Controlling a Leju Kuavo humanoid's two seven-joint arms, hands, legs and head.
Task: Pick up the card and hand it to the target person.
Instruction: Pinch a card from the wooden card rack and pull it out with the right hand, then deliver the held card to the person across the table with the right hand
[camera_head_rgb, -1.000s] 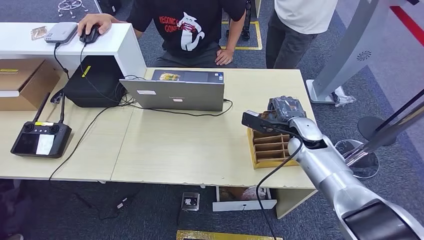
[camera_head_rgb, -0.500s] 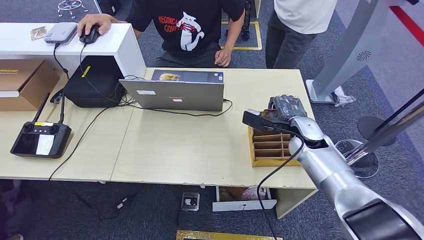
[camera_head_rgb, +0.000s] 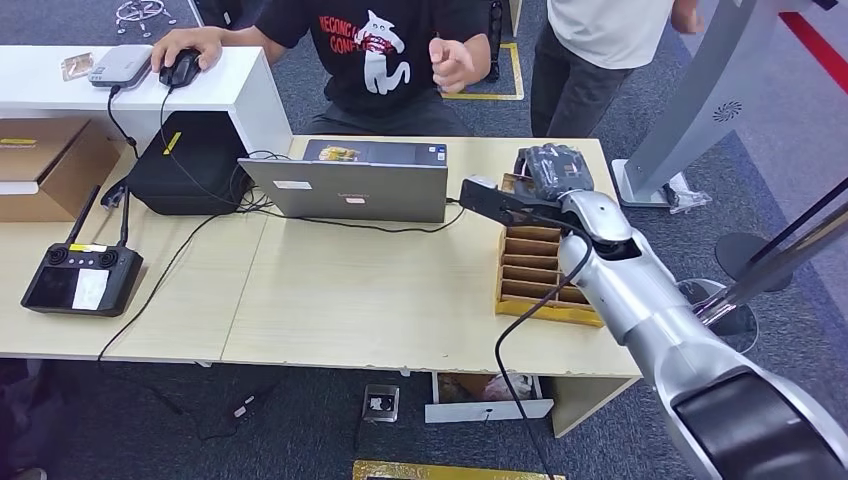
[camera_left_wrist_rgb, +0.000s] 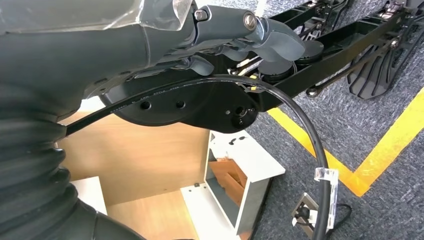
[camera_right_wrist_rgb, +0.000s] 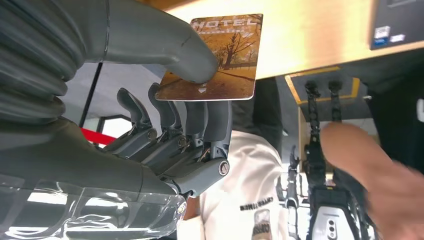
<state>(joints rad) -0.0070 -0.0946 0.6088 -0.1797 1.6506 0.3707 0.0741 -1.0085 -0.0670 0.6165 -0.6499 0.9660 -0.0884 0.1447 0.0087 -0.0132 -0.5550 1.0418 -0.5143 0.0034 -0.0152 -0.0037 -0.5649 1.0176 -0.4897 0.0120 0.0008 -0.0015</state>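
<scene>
The card (camera_right_wrist_rgb: 215, 55) is a brown printed hotel card, pinched between the thumb and fingers of my right hand (camera_head_rgb: 548, 170). In the head view that hand hovers over the table's far right part, beyond the wooden slotted card holder (camera_head_rgb: 535, 275). A seated person in a black cat-print shirt (camera_head_rgb: 375, 50) faces the table and raises a hand (camera_head_rgb: 452, 60) toward the card; the same hand is a blur in the right wrist view (camera_right_wrist_rgb: 380, 175). My left hand (camera_left_wrist_rgb: 240, 35) hangs low beside the table with nothing in it.
A grey laptop (camera_head_rgb: 345, 188) stands mid-table with a cable trailing right. A black bag (camera_head_rgb: 190, 160) and a remote controller (camera_head_rgb: 82, 278) lie to the left. Another person in a white shirt (camera_head_rgb: 600, 40) stands behind the table's right corner, near a grey stand (camera_head_rgb: 690, 110).
My right hand has lifted the card up from the wooden holder and carried it toward the table's far edge. The seated person's hand has risen off their leg.
</scene>
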